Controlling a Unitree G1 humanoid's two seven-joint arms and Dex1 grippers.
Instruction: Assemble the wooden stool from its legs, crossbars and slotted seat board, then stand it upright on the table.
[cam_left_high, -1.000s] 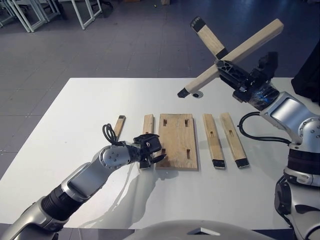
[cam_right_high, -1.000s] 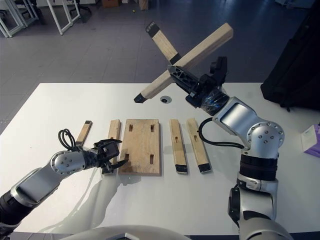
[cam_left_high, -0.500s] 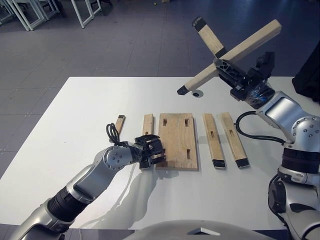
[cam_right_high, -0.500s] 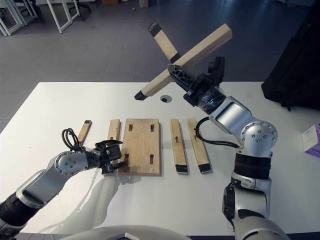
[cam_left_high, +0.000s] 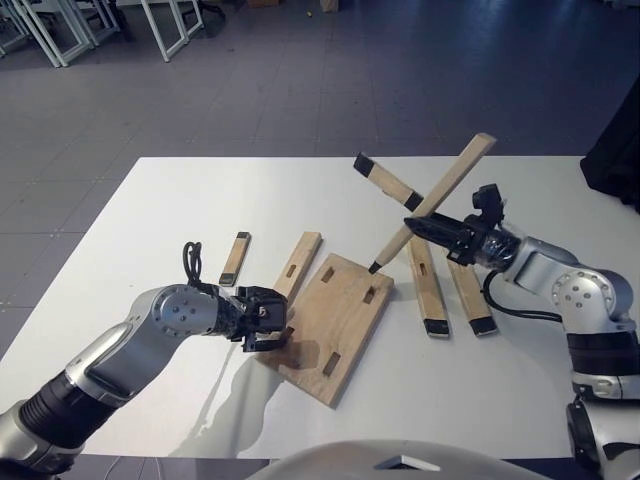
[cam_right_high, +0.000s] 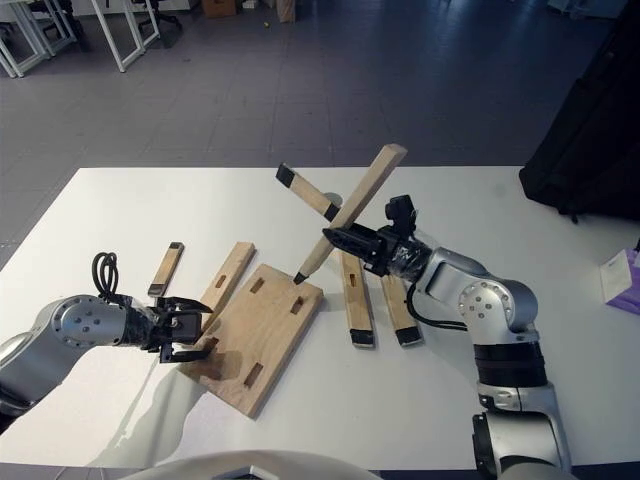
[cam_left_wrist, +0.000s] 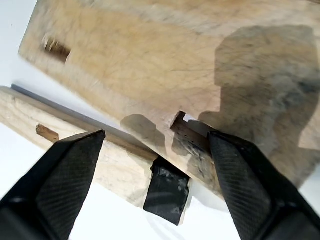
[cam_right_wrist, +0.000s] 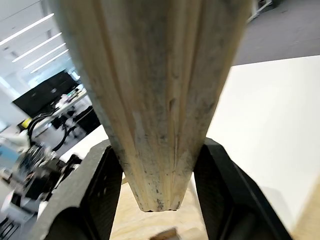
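The slotted seat board (cam_left_high: 340, 335) lies skewed on the white table (cam_left_high: 160, 200). My left gripper (cam_left_high: 262, 330) hovers open over the board's near left corner (cam_left_wrist: 150, 60), beside the black tip of a loose leg (cam_left_wrist: 167, 192). That leg (cam_left_high: 300, 265) lies slanted along the board's left side. My right gripper (cam_left_high: 440, 230) is shut on a cross of two joined wooden pieces (cam_left_high: 445, 185). The long piece (cam_right_wrist: 160, 100) points down, and its black tip (cam_right_high: 298, 277) sits at the board's far edge. Two more legs (cam_left_high: 428, 290) lie right of the board.
A short crossbar (cam_left_high: 236, 257) lies left of the slanted leg. A purple box (cam_right_high: 625, 280) sits at the table's right edge, and a black bag (cam_right_high: 590, 120) stands beyond it. Bare tabletop stretches to the far left and along the front.
My right arm has lowered the cross from high above the table down to the board's far edge. The board and the leg beside it have swung clockwise, and my left gripper has shifted left.
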